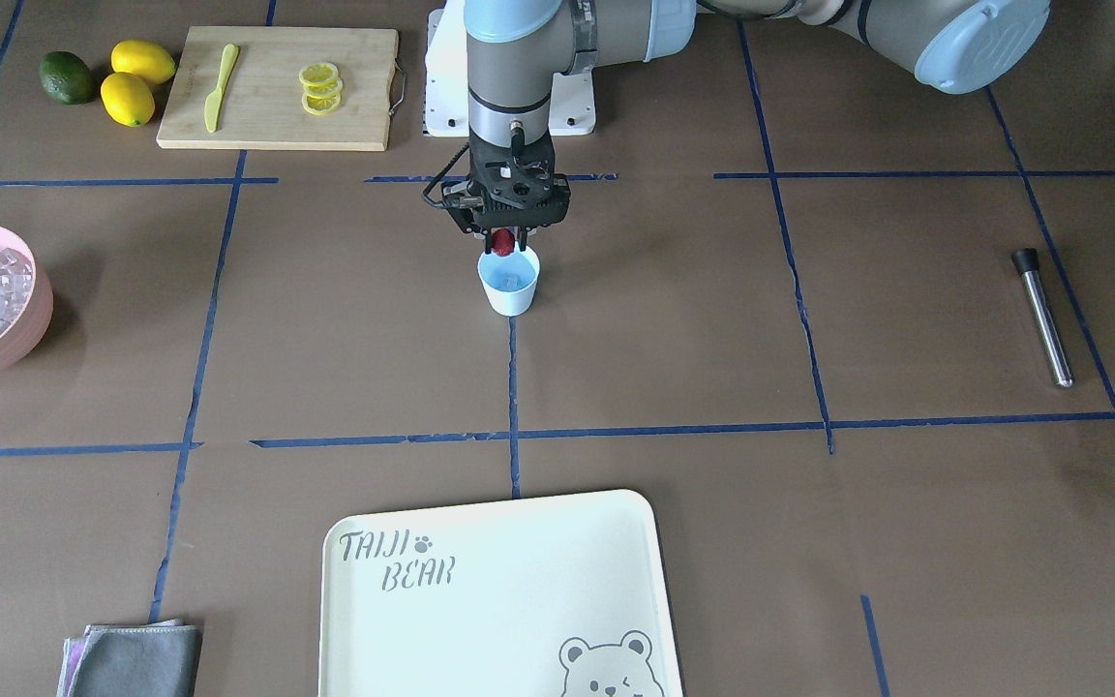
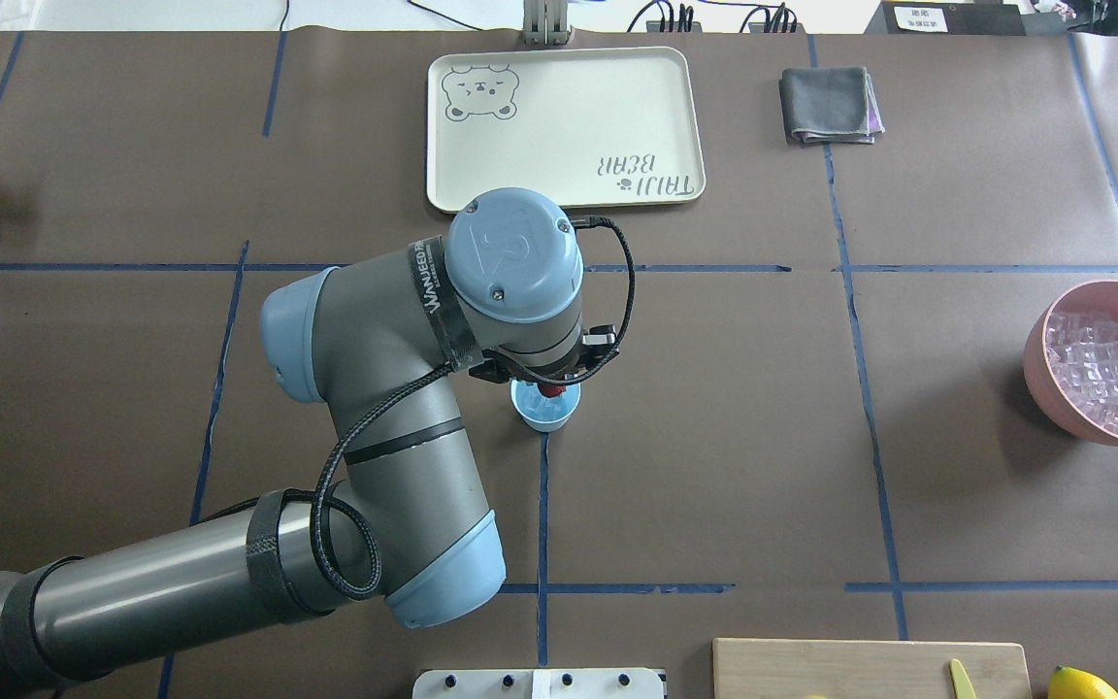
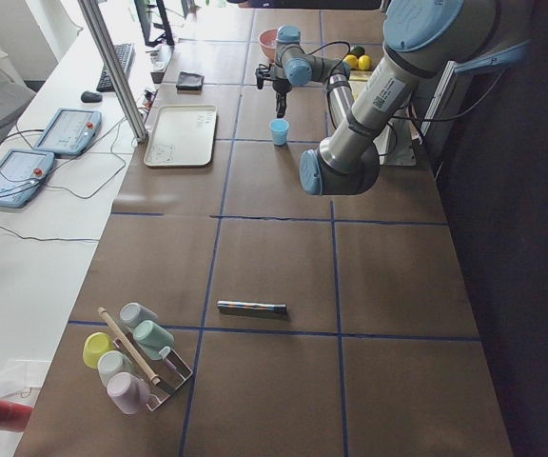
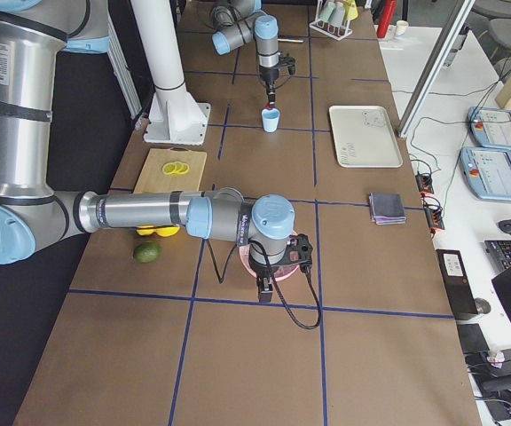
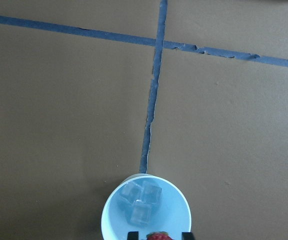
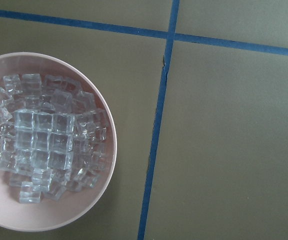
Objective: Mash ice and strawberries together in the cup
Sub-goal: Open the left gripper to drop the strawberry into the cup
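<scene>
The light blue cup (image 1: 509,290) stands near the table's middle with three clear ice cubes (image 5: 141,200) in it. My left gripper (image 1: 504,240) hangs just above the cup's rim and is opening to release the small red strawberry (image 1: 503,241). The berry also shows at the bottom edge of the left wrist view (image 5: 156,235), over the cup (image 5: 109,212). My right gripper (image 4: 266,286) shows only in the exterior right view, above the pink bowl; I cannot tell if it is open or shut. The right wrist view looks down on the bowl's ice (image 6: 44,140).
The pink bowl (image 1: 35,319) of ice sits at the table's right end. A metal muddler (image 1: 1041,315) lies on the robot's left side. A cream tray (image 1: 499,590), a grey cloth (image 1: 136,658), and a cutting board (image 1: 277,116) with lemon slices, lemons and a lime are around.
</scene>
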Controlling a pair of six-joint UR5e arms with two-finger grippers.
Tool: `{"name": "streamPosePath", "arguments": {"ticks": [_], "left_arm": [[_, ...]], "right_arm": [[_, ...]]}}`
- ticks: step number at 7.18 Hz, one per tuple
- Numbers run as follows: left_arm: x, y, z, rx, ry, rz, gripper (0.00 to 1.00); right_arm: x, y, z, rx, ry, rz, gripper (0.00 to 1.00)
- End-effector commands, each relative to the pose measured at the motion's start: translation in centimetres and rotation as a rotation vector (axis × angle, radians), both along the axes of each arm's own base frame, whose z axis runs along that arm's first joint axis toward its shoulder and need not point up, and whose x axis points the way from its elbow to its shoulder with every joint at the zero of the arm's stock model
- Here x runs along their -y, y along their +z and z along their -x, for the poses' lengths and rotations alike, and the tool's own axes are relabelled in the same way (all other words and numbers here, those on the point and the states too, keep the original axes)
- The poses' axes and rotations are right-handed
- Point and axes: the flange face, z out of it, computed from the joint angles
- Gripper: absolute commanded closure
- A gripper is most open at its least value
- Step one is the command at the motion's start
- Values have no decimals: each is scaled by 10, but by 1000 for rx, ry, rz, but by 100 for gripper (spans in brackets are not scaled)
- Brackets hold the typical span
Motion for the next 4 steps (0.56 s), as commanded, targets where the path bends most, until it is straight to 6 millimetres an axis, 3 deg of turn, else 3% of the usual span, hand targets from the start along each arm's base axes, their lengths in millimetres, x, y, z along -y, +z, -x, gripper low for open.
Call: {"name": "streamPosePath", "arguments": {"ticks": [1,4], "left_arm": [[0,0,2,1,12,-18,0],[9,6,12,22,40,-55,0]], "right_arm": [[0,-1,0,0,0,-1,0],[0,-1,0,0,0,-1,0]]}}
